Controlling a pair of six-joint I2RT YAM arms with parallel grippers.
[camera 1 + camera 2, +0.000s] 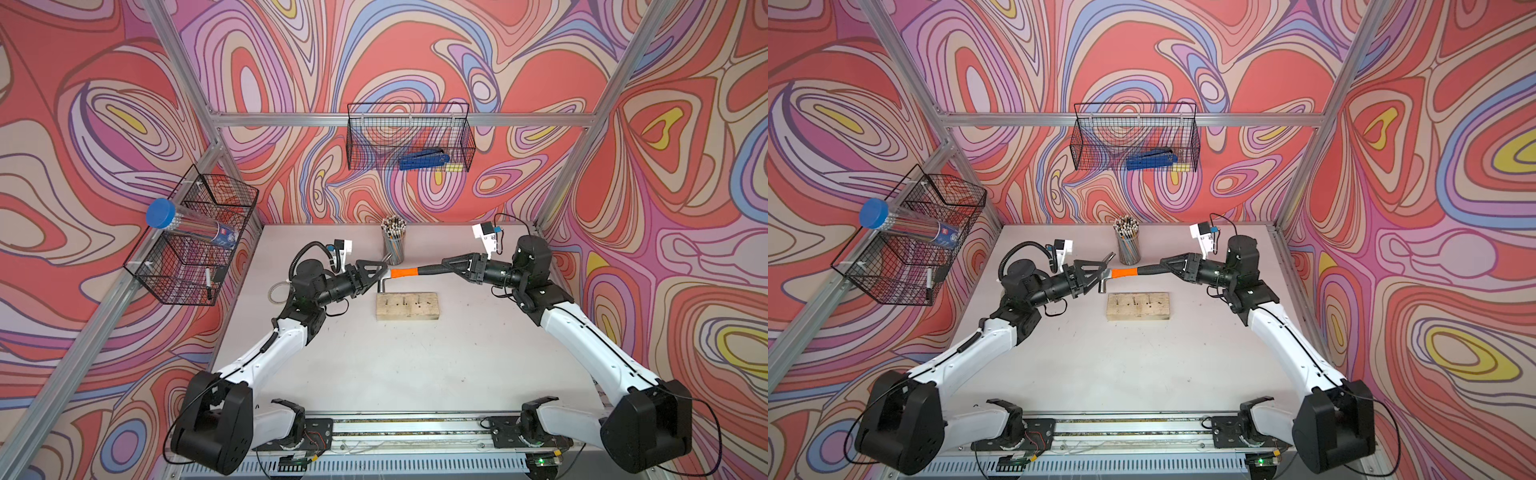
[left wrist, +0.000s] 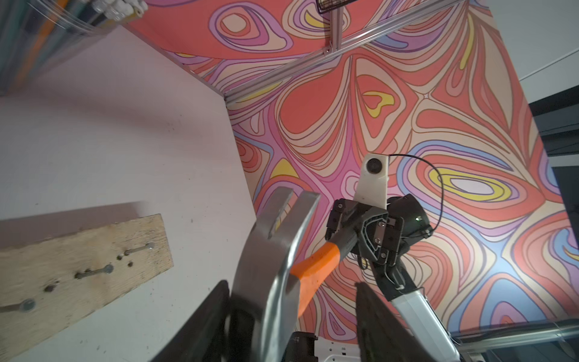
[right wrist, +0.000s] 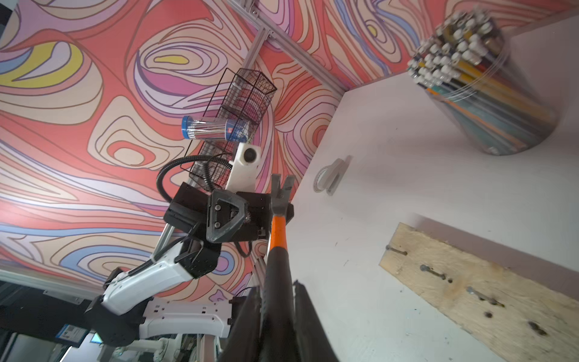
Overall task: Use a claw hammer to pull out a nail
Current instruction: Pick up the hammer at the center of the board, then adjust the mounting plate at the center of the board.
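The claw hammer (image 1: pixel 403 273) (image 1: pixel 1124 272) hangs level above the table, just behind a wooden block (image 1: pixel 407 306) (image 1: pixel 1138 305) with several nails (image 2: pixel 108 269) (image 3: pixel 432 271) standing in it. My right gripper (image 1: pixel 451 266) (image 3: pixel 277 286) is shut on the black handle. The left gripper (image 1: pixel 374 276) (image 2: pixel 289 291) is open around the silver head (image 2: pixel 269 250). One finger (image 2: pixel 216 301) sits close beside the head. The other finger (image 2: pixel 363 297) stands well apart from it. The claw (image 3: pixel 282 185) points toward the back wall.
A clear cup of pencils (image 1: pixel 394 241) stands right behind the hammer. A tape roll (image 3: pixel 329 177) lies on the table near the left arm. One wire basket (image 1: pixel 409 137) holds a blue tool on the back wall. Another basket (image 1: pixel 195 237) holds a blue-capped tube on the left wall.
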